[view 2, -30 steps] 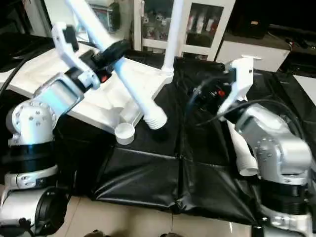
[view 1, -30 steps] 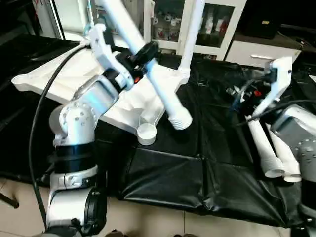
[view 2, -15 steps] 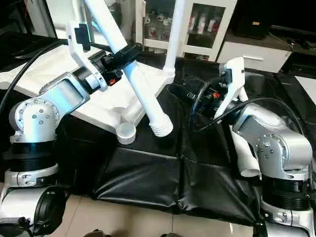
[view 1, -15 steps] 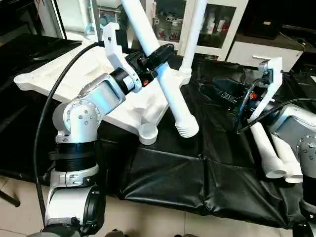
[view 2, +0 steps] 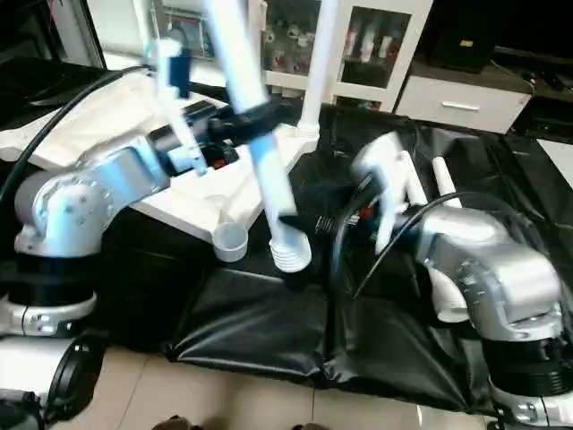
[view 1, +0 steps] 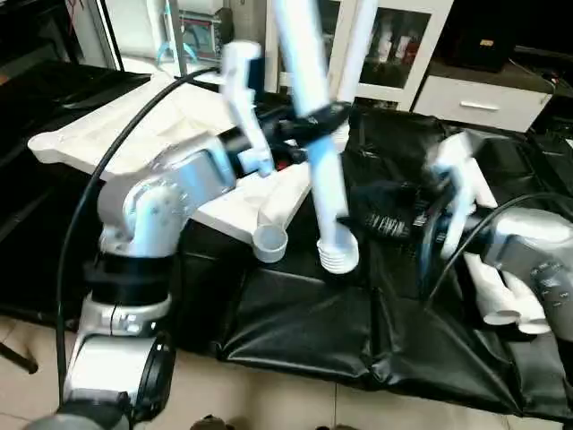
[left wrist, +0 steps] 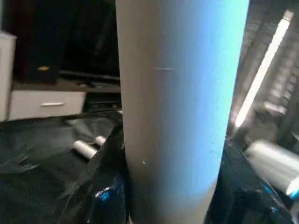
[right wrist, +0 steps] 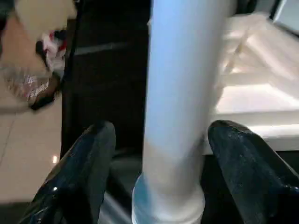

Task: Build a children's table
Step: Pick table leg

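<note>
Left end effector clamped on a near-upright leg, right end effector spread wide around its ribbed end, tabletop at 10 o'clock.

The held leg runs off the top edge, its upper end unseen. Motion blur smears the right gripper. The tabletop is partly hidden behind the left arm.

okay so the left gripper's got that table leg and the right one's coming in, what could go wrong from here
The leg is held mid-shaft by the left gripper, its ribbed end hanging beside the empty corner socket, not over it; it could miss. The right gripper straddles the leg with open fingers; closing off-centre might twist it. The standing leg is close enough to bump.
</note>
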